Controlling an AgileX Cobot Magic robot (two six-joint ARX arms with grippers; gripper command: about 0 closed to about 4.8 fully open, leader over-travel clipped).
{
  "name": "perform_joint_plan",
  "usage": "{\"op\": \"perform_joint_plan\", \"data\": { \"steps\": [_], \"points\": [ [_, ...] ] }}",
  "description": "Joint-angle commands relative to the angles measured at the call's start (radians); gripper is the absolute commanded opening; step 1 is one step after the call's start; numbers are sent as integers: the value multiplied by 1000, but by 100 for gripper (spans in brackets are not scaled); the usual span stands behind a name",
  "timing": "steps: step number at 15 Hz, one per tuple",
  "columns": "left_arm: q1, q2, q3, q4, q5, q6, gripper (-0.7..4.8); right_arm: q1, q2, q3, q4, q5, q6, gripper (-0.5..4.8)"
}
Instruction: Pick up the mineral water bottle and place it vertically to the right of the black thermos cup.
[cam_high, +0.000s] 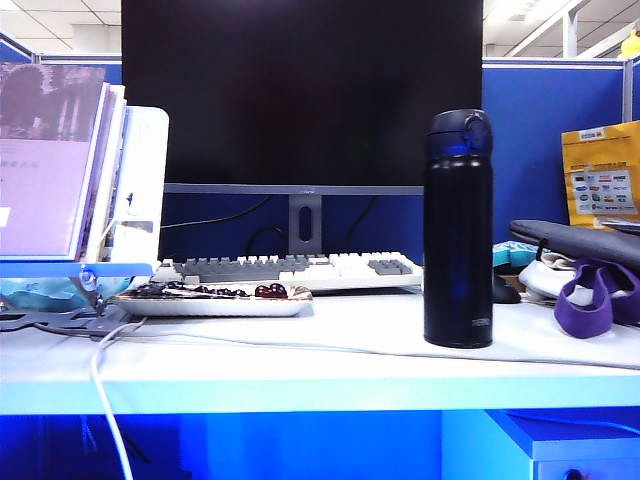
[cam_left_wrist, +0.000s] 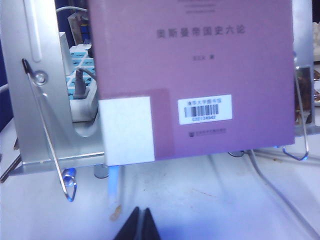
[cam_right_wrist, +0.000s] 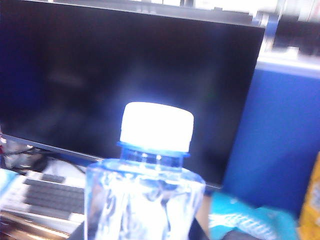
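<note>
The mineral water bottle (cam_right_wrist: 145, 195), clear with a white cap, fills the right wrist view close up and stands upright. My right gripper (cam_right_wrist: 137, 234) is shut on it, with a dark finger showing at each side of its body (cam_right_wrist: 75, 232). Behind it are the monitor and the keyboard. The black thermos cup (cam_high: 458, 230) stands upright on the white desk at the right of the exterior view. That view shows neither the bottle nor either gripper. My left gripper (cam_left_wrist: 142, 211) is shut and empty, low over the desk in front of a purple book (cam_left_wrist: 200, 75).
A large dark monitor (cam_high: 300, 90) and a keyboard (cam_high: 290, 268) stand behind the thermos. A tray of dark items (cam_high: 210, 298) lies at the left, by a book stand (cam_high: 70, 170). A dark bag (cam_high: 575, 245) and a purple strap (cam_high: 590, 300) lie to the thermos's right. A white cable (cam_high: 300, 345) crosses the desk.
</note>
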Motion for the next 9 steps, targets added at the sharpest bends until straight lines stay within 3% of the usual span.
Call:
{"op": "perform_joint_plan", "data": {
  "steps": [1,4,9],
  "points": [
    [1,-3,-1,-11,3,0,-3,17,-7,-93,177,-5,-21,144],
    [1,-3,-1,-11,3,0,-3,56,-64,-340,520,0,21,144],
    [1,-3,-1,-11,3,0,-3,103,-138,-772,899,2,58,144]
  ]
}}
